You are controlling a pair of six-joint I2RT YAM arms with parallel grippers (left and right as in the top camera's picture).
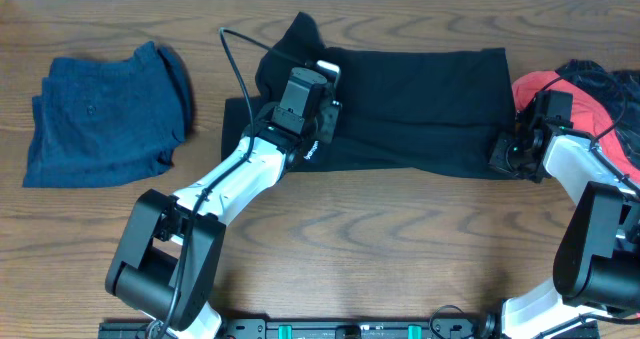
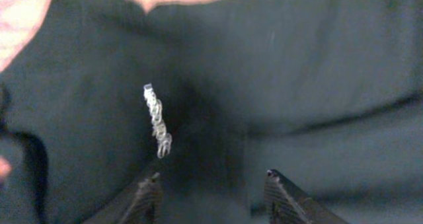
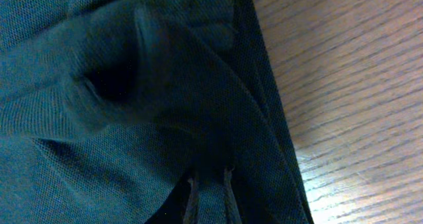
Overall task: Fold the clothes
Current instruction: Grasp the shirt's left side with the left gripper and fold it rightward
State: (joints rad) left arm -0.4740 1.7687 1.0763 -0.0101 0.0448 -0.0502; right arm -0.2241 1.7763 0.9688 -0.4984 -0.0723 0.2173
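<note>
A black garment lies spread flat across the middle of the table. My left gripper hovers over its left part. In the left wrist view the fingers are wide apart above the black cloth, near the small white lettering printed on it. My right gripper is at the garment's lower right corner. In the right wrist view its fingers are close together with a fold of the black fabric at their tips, next to the cloth's edge on the wood.
A folded dark blue garment lies at the far left. A red garment with dark clothing behind it is piled at the right edge, close to my right arm. A black cable loops over the garment's left end.
</note>
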